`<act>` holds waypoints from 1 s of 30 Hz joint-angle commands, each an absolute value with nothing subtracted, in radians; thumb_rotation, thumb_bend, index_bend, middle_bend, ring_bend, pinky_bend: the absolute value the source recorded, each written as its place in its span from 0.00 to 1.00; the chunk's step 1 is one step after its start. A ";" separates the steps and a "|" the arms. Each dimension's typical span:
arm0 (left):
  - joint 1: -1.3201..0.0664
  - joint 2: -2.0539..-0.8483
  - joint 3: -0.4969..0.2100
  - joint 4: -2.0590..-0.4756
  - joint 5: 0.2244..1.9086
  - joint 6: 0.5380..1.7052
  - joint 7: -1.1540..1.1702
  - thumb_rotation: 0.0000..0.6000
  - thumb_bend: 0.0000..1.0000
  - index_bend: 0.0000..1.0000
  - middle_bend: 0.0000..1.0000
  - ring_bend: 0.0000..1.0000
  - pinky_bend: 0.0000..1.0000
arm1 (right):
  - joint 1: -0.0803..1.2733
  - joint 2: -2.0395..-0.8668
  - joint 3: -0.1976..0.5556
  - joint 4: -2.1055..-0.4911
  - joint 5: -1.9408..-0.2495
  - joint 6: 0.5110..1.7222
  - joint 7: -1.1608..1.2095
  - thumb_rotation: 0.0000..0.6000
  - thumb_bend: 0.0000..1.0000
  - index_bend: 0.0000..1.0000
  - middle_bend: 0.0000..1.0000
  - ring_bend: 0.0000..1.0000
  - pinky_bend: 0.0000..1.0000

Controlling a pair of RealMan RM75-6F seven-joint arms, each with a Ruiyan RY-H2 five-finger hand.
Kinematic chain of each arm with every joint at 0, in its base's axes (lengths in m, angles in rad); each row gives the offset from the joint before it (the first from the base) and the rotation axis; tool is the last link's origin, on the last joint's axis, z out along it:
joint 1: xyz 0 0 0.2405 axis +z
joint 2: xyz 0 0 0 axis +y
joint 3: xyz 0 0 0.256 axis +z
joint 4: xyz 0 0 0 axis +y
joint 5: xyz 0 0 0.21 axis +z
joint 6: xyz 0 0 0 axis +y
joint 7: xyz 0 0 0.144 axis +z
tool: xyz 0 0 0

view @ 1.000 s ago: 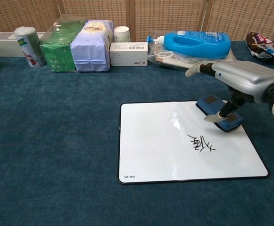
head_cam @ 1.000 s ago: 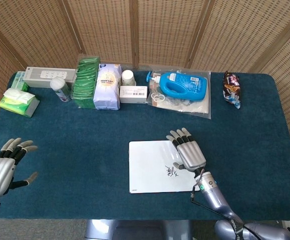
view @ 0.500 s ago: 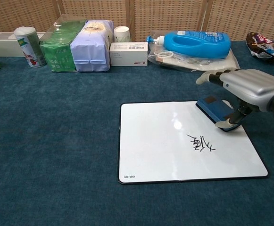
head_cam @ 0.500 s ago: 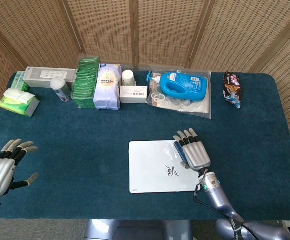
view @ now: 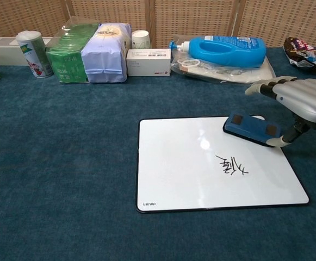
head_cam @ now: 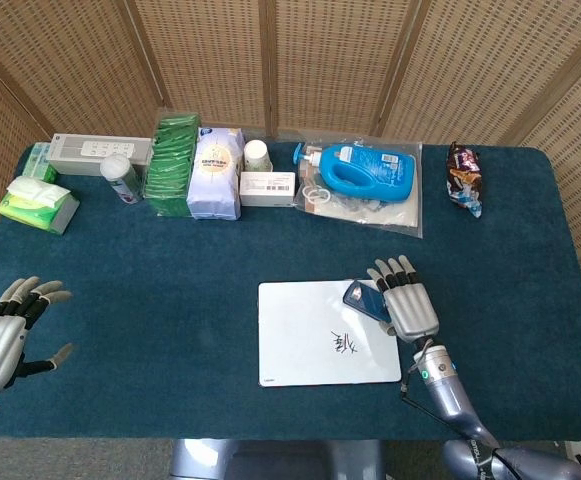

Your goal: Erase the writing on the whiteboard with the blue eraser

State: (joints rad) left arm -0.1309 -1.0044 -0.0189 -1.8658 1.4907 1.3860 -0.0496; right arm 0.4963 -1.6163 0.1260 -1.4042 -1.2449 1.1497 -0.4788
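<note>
The whiteboard point(head_cam: 295, 335) point(view: 174, 163) lies flat on the blue cloth, with black writing point(head_cam: 343, 344) point(view: 231, 166) in its right half. A blue eraser point(head_cam: 364, 299) point(view: 252, 128) lies flat on the board's top right corner, above the writing. My right hand point(head_cam: 411, 308) point(view: 303, 100) hovers just right of the eraser with its fingers stretched out. Only the thumb tip point(view: 286, 141) touches the eraser's right end. My left hand point(head_cam: 6, 334) hangs open over the table's near left corner, holding nothing, and is outside the chest view.
Along the back stand a blue detergent bottle point(head_cam: 365, 168) on a plastic bag, a small box point(head_cam: 267, 187), a white bag point(head_cam: 216, 172), green packs point(head_cam: 173, 165), a can point(head_cam: 120, 177) and a long white box point(head_cam: 100, 152). A tissue pack point(head_cam: 38, 203) lies far left, a snack pack point(head_cam: 464, 177) far right.
My right hand has slid right, off the board and off the eraser, leaving only the thumb tip on its end. The eraser turned slightly. The left hand stayed put.
</note>
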 commanded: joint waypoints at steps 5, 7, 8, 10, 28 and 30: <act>-0.135 -1.008 -0.019 -1.868 1.491 1.381 -0.042 1.00 0.32 0.23 0.18 0.06 0.00 | 0.501 -1.596 0.130 -1.392 -1.243 1.139 -0.478 1.00 0.18 0.12 0.09 0.00 0.00; -0.136 -1.009 -0.020 -1.870 1.489 1.382 -0.040 1.00 0.32 0.23 0.18 0.06 0.00 | 0.506 -1.589 0.133 -1.384 -1.241 1.131 -0.480 1.00 0.18 0.12 0.09 0.00 0.00; -0.135 -1.009 -0.019 -1.870 1.487 1.382 -0.039 1.00 0.32 0.23 0.18 0.06 0.00 | 0.508 -1.587 0.134 -1.382 -1.241 1.129 -0.479 1.00 0.18 0.12 0.09 0.00 0.00; -0.134 -1.008 -0.019 -1.871 1.486 1.384 -0.039 1.00 0.32 0.23 0.18 0.06 0.00 | 0.508 -1.581 0.137 -1.389 -1.235 1.130 -0.481 1.00 0.18 0.12 0.09 0.00 0.00; -0.134 -1.008 -0.017 -1.872 1.490 1.388 -0.043 1.00 0.32 0.23 0.18 0.06 0.00 | 0.495 -1.589 0.122 -1.462 -1.219 1.153 -0.534 1.00 0.18 0.11 0.09 0.00 0.00; -0.133 -1.008 -0.017 -1.873 1.491 1.390 -0.043 1.00 0.32 0.23 0.18 0.06 0.00 | 0.499 -1.593 0.125 -1.450 -1.213 1.145 -0.531 1.00 0.18 0.11 0.09 0.00 0.00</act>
State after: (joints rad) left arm -0.1330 -1.0078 -0.0167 -1.8726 1.4910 1.3899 -0.0434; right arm 0.4969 -1.5907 0.1232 -1.4537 -1.2158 1.1487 -0.5325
